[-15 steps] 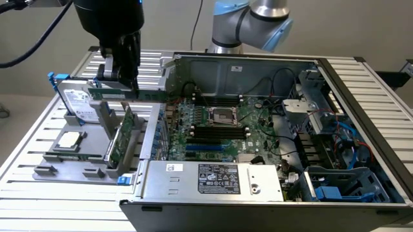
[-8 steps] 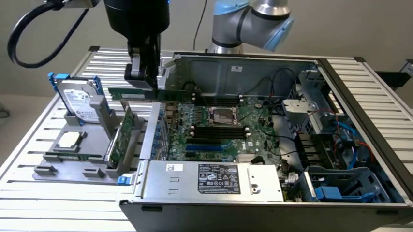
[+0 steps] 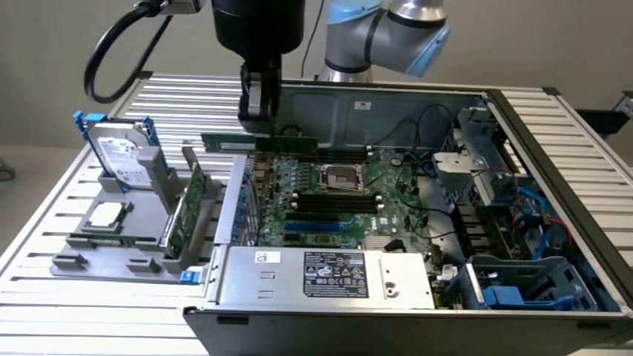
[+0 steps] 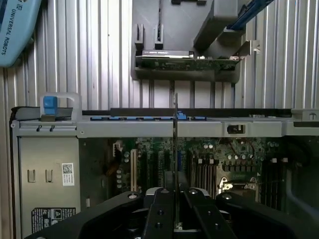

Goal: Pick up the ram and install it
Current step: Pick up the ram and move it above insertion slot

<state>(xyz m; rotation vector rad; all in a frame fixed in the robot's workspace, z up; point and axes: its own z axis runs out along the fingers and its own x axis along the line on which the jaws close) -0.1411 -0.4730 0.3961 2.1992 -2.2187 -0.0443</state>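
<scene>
**Exterior view.** A slatted aluminium table (image 3: 99, 311) carries an open dark-grey computer case (image 3: 416, 111) with a green motherboard (image 3: 396, 185) inside. The black two-finger gripper (image 3: 261, 130) is closed on the ram (image 3: 230, 142), a long, thin dark-green circuit-board stick. The stick is held level in the air, above the case's left edge and clear of the row of black memory slots (image 3: 336, 202). Step in hand: carrying, with the stick not yet seated.

**Wrist view.** The ram (image 4: 174, 149) appears edge-on as a thin line between the gripper (image 4: 175, 221) fingers, over the motherboard (image 4: 224, 159). Seating probably calls for the stick's lower edge parallel to an empty slot and directly over it.
</scene>
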